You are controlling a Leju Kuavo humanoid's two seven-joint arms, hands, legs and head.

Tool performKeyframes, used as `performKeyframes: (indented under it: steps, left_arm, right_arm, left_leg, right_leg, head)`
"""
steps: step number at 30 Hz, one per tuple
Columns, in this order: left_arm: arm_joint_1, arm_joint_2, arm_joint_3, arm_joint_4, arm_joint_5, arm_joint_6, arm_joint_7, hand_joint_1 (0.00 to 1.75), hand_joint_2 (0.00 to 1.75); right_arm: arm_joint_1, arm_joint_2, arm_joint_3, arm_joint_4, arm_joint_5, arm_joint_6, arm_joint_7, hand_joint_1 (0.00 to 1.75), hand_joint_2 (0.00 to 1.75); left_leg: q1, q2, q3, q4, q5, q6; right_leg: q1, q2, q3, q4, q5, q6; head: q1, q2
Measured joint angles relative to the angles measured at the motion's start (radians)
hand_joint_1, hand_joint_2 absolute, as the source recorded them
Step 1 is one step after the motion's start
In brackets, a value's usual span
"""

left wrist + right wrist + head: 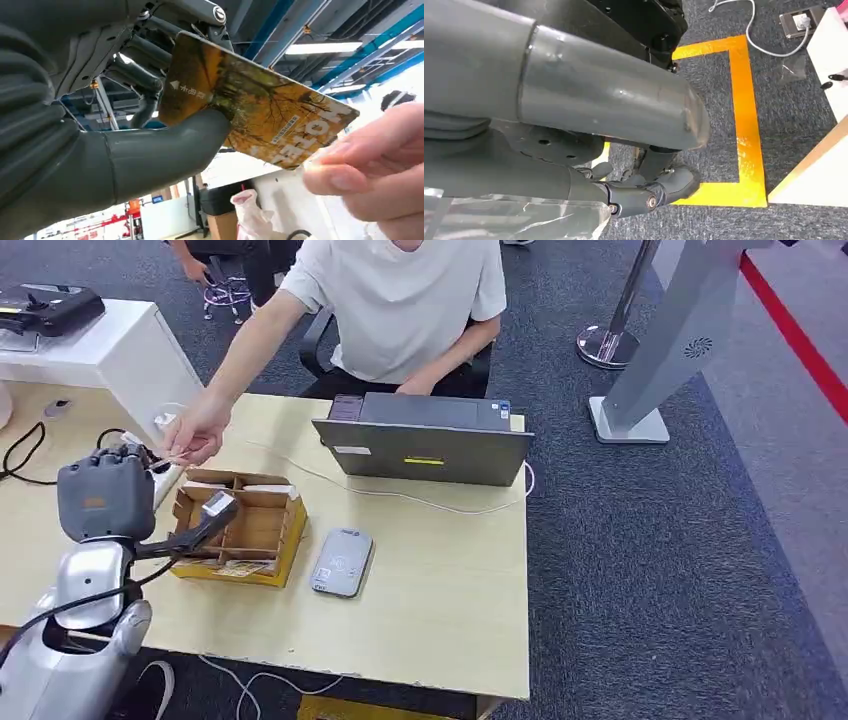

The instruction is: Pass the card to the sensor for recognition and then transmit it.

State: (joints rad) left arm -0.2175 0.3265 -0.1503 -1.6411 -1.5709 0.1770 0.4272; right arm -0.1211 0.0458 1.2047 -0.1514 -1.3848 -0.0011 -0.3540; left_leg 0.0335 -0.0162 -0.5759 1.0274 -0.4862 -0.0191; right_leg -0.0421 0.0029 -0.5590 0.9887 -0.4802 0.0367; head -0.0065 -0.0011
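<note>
One card [260, 107], pinched between left hand [150, 145] thumb and fingers [145, 67], meets a person's hand [375, 175]; a loose pinch risks dropping it short of the sensor [342, 562].

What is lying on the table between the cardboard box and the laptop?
In the head view, a white cable crosses the table between the cardboard box and the laptop; otherwise that stretch is bare.
</note>
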Motion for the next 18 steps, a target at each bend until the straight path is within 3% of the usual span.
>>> performKeyframes:
  steps: [9,18]
  left_arm:
    - [0.005,-0.066,0.000,0.000,0.000,0.039,-0.091,1.75,1.75]
    - [0.006,-0.098,0.000,-0.001,0.000,0.042,-0.095,1.75,1.75]
  right_arm:
    - [0.001,0.000,0.000,0.001,-0.019,-0.004,-0.002,0.00,0.00]
    - [0.004,0.000,0.000,0.004,-0.020,-0.006,-0.002,0.00,0.00]
  left_leg:
    - [0.000,0.000,0.000,0.000,0.000,0.000]
    - [0.000,0.000,0.000,0.000,0.000,0.000]
  right_leg:
    - [0.000,0.000,0.000,0.000,0.000,0.000]
    - [0.000,0.000,0.000,0.000,0.000,0.000]
  head:
    - [0.000,0.000]
    - [0.000,0.000]
